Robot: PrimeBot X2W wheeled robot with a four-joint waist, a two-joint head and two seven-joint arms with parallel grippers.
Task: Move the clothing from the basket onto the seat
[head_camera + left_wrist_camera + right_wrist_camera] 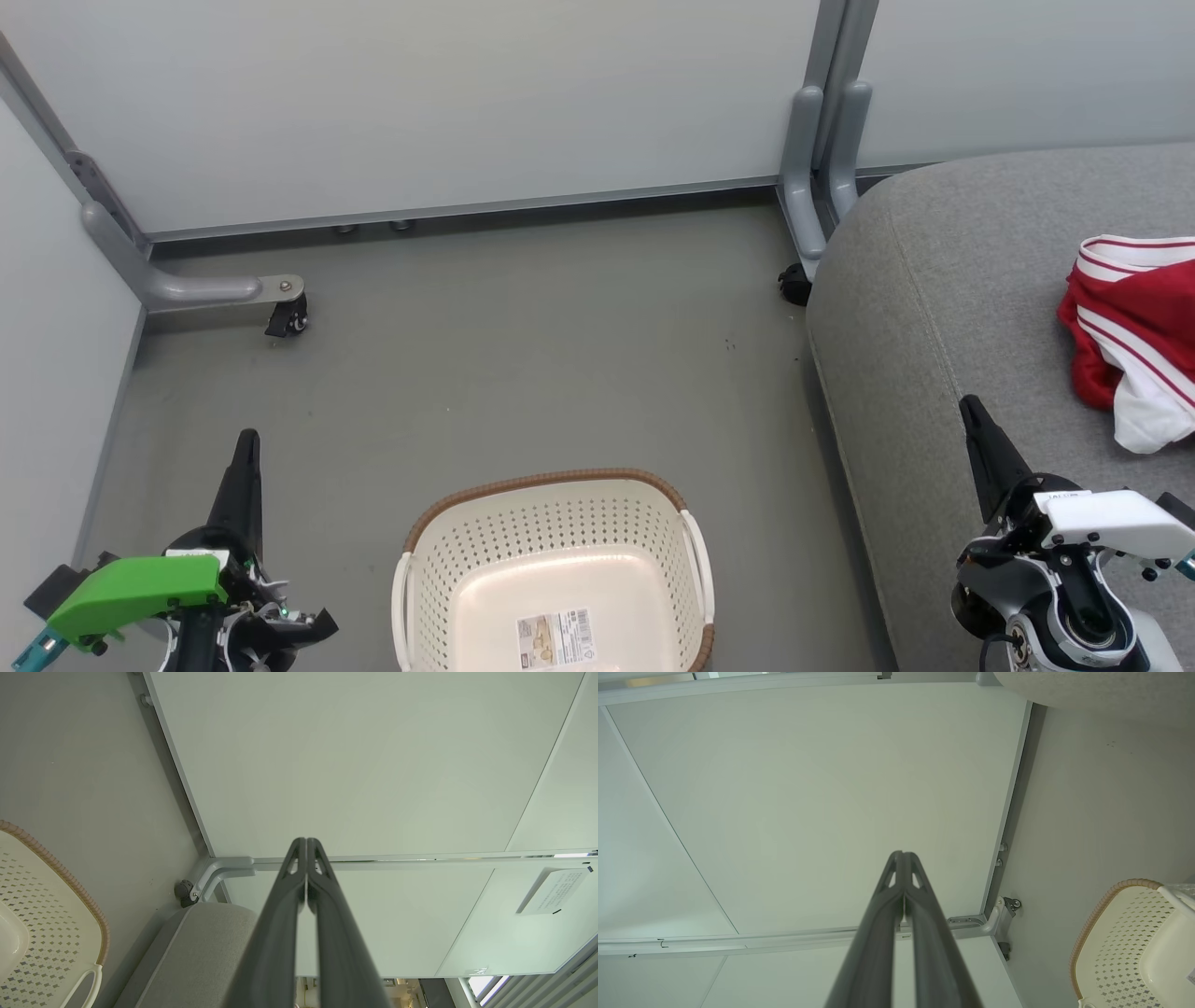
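Confirm laundry basket (541,481), lower centre, empty; red sportswear (1134,327) on sofa cushion (934,308), right. Leave left pincer (247,439), right pincer (967,405) together, unloaded.

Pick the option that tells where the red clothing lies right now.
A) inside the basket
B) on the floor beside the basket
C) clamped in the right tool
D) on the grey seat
D: the red clothing lies bunched on the grey seat, and the basket is bare inside but for a paper label on its floor.

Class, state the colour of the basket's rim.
Brown, woven-look; the basket rim shows best in the head view.
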